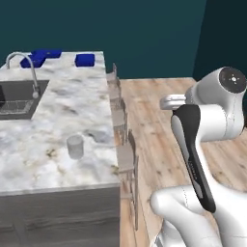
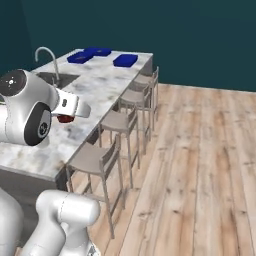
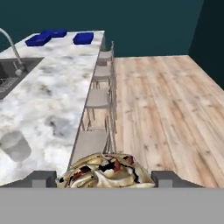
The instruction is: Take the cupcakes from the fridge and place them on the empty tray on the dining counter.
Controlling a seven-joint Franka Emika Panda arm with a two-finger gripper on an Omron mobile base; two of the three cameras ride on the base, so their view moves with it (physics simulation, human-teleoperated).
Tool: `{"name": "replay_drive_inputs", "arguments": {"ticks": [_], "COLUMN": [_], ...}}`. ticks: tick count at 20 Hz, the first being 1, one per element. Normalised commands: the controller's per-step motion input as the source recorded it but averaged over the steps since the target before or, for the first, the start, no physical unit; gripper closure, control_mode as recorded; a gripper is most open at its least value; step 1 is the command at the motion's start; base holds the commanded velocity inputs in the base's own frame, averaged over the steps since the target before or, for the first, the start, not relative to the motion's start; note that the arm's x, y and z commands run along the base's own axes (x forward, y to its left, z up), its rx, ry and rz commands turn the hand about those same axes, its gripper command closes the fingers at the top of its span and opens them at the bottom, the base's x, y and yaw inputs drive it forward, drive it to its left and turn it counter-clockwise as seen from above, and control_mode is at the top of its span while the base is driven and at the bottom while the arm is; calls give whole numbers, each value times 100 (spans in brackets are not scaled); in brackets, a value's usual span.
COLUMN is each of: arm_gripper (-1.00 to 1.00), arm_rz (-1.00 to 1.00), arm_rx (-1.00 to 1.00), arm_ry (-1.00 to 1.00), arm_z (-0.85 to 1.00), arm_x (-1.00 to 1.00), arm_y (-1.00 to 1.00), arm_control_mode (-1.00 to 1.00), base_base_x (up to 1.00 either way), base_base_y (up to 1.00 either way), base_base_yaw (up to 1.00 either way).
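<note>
One cupcake [image 3: 105,171] sits clamped in the gripper [image 3: 105,180], mid-carry, so next it has to travel down the surface [image 3: 57,83] to the far tray [image 3: 83,38].

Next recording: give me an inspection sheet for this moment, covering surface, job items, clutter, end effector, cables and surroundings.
Surface: marble counter with a sink and tap.
Job's things: cupcake between the end effector's fingers; three blue trays at the counter's far end, contents too small to tell.
Clutter: one glass near the counter's near end.
End effector: closed on the cupcake, held up short of the counter's near end.
Cables: nothing seen.
Surroundings: stools along the counter, wooden floor, dark teal wall.
</note>
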Motion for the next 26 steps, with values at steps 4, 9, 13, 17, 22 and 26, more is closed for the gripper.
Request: {"name": "replay_drive_inputs", "arguments": {"ticks": [4, 9, 13, 17, 22, 26], "arm_gripper": [100, 100, 100, 100, 100, 100], "arm_rz": [0, 0, 0, 0, 0, 0], "arm_rx": [0, 0, 0, 0, 0, 0], "arm_ry": [0, 0, 0, 0, 0, 0], "arm_z": [0, 0, 0, 0, 0, 0], "arm_x": [0, 0, 0, 0, 0, 0], "arm_y": [0, 0, 0, 0, 0, 0], "arm_control_mode": [100, 100, 100, 100, 100, 100], "base_base_x": [35, 84, 100, 100, 100, 100], "base_base_y": [-100, -100, -96, -75, -45, -33], "base_base_yaw": [-4, -1, 0, 0, 0, 0]}}
